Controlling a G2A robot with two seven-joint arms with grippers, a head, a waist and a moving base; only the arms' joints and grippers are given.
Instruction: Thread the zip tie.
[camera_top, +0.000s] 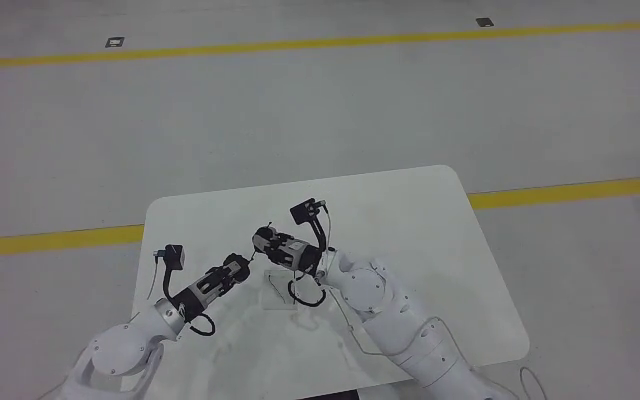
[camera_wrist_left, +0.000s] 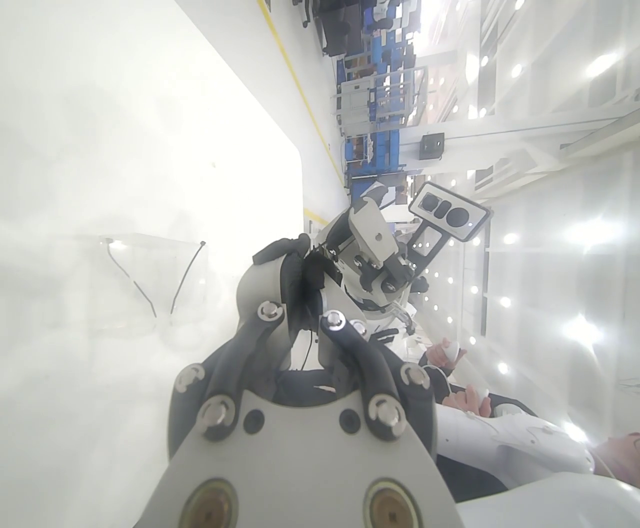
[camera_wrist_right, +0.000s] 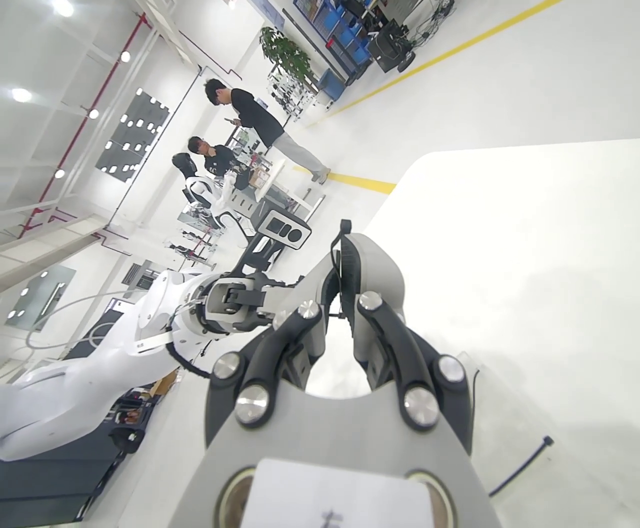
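A black zip tie (camera_wrist_right: 341, 270) stands upright between the pads of my right gripper (camera_wrist_right: 342, 250), which is shut on it. Its square head (camera_wrist_right: 344, 223) pokes out past the fingertips. My left gripper (camera_wrist_left: 300, 250) is shut, its tips almost touching the right gripper (camera_wrist_left: 385, 285). Whether anything is pinched between its pads I cannot tell. In the top view the left gripper (camera_top: 243, 263) and the right gripper (camera_top: 265, 240) meet tip to tip above the white table (camera_top: 420, 230), left of its middle.
A clear tray (camera_top: 283, 292) lies on the table just under and in front of the grippers. It holds spare black zip ties (camera_wrist_left: 187, 275), one of them (camera_wrist_right: 520, 465) near my right wrist. The table's right half is bare.
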